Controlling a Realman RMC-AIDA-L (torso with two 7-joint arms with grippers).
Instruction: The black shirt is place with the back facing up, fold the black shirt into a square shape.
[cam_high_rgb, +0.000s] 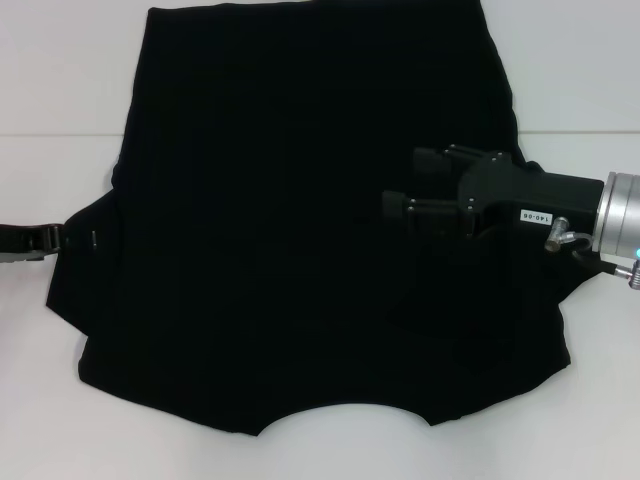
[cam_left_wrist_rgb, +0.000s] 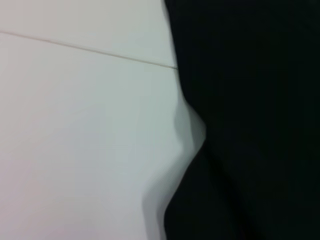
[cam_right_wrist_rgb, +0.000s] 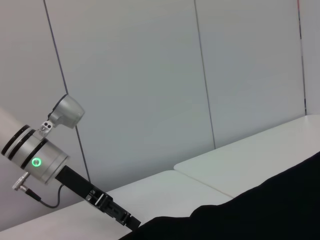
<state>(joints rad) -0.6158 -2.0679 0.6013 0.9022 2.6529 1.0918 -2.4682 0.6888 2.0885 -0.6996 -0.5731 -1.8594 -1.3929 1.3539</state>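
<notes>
The black shirt lies spread flat on the white table, plain side up, with its curved neckline toward the near edge. My right gripper hovers over the shirt's right half, pointing left, open, with nothing seen between its fingers. My left gripper sits low at the shirt's left sleeve edge. The right wrist view shows the left gripper reaching to the edge of the shirt. The left wrist view shows only the wavy edge of the shirt on the table.
A seam runs across the white table behind the shirt's middle. Bare table lies to the left, right and near side of the shirt. Grey wall panels stand behind the table.
</notes>
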